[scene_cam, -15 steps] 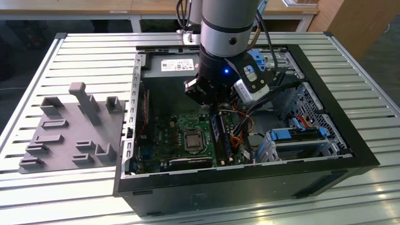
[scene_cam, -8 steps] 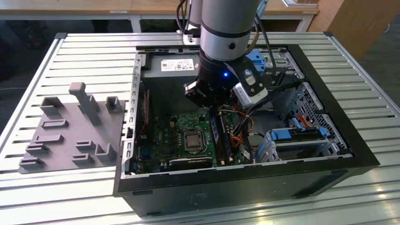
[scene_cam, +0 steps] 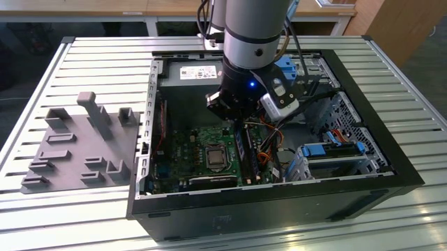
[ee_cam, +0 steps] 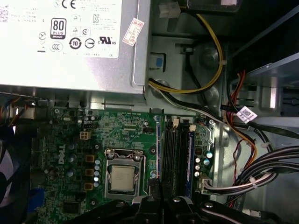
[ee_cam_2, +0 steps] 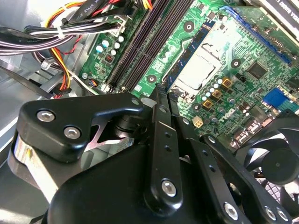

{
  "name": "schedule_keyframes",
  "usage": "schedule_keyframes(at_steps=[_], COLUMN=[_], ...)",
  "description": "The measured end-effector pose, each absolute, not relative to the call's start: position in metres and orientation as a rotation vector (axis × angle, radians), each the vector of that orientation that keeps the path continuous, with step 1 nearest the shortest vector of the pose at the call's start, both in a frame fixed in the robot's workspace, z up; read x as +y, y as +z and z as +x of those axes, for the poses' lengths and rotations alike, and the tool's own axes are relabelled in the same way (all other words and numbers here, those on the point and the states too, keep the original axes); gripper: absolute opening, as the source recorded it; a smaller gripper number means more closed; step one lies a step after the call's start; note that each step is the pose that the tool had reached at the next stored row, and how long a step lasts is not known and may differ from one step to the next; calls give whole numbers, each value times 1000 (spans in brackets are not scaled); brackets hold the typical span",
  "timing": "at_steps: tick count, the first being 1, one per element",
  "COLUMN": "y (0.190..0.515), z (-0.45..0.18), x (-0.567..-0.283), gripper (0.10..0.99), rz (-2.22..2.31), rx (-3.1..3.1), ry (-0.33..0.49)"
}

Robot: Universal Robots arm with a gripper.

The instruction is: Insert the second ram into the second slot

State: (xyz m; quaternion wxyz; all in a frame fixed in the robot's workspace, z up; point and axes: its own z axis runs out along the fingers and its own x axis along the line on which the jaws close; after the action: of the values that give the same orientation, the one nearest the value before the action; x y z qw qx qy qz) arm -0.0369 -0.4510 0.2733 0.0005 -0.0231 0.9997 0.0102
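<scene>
One robot arm [scene_cam: 255, 36], one open computer case [scene_cam: 279, 206] and one grey moulded fixture tray [scene_cam: 77, 151] share one slatted bench [scene_cam: 98, 68]. The case holds one green motherboard [ee_cam: 121, 135], one processor socket [ee_cam: 122, 177], one silver power supply [ee_cam: 70, 42], one black fan [ee_cam_2: 275, 163] and one bank of memory slots [ee_cam: 175, 154].

Robotics lab set up for computer assembly

1 open desktop computer case [scene_cam: 279, 201] lies on a slatted aluminium surface [scene_cam: 98, 63] beneath an industrial robot arm [scene_cam: 255, 36]. A grey parts fixture [scene_cam: 80, 151] stands beside the case, and wooden desks [scene_cam: 104, 8] line the background.
</scene>
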Motion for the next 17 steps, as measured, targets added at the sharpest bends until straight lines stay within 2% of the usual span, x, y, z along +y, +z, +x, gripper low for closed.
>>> schedule_keyframes(at_steps=[17], y=[270], z=[-37], x=[-453], gripper=[133], rz=[-73], rx=[3140], ry=[27])
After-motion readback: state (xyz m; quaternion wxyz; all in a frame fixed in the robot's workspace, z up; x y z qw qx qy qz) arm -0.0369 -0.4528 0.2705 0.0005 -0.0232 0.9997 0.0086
